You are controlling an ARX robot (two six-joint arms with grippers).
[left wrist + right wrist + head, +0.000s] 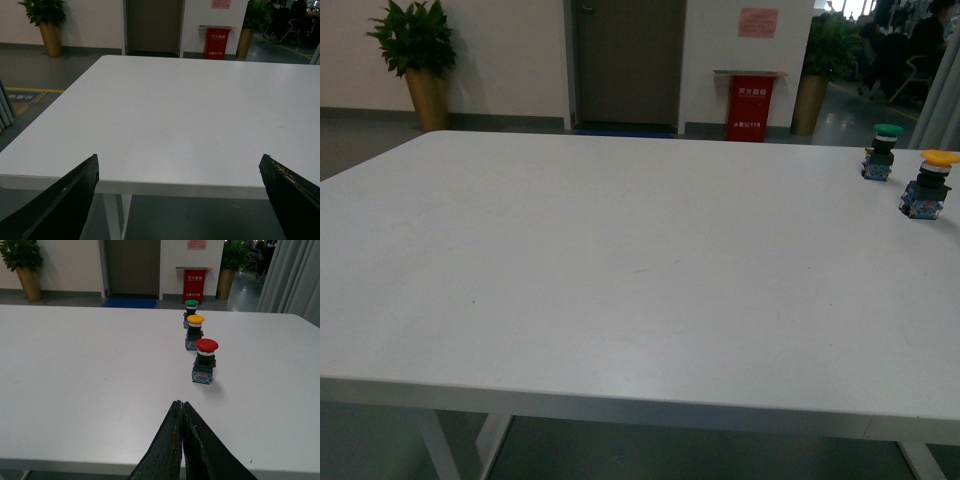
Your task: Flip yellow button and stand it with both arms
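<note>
Yellow button [928, 186] at the right edge of the front frame, upright on its blue contact block, orange cap on top, just beside the green button [881, 152] further back; in the right wrist frame, yellow button [194, 332] upper centre, in a row between the green button [191, 309] behind and a red button [204, 361] in front, all three standing cap-up. Right gripper [181, 440] low in the centre of its frame, fingers pressed together, holding nothing, well short of the row. Left gripper [180, 200] spread wide, one black fingertip in each lower corner of its frame, nothing between them, no button in sight there. Likely risks: closely spaced neighbours, so a wide or careless approach could knock the red or green button over or sweep one along; small top-heavy body, apt to roll on the mushroom cap or slip from a pinch during a handover between arms; position near the table's right side, so a push outward could send it off the edge. White table [620, 270], smooth and matt, faintly scuffed. Beyond it, upper frame: grey door [628, 60], red cabinet [750, 108], potted plant [418, 55] upper left, another plant [817, 70] upper right.
</note>
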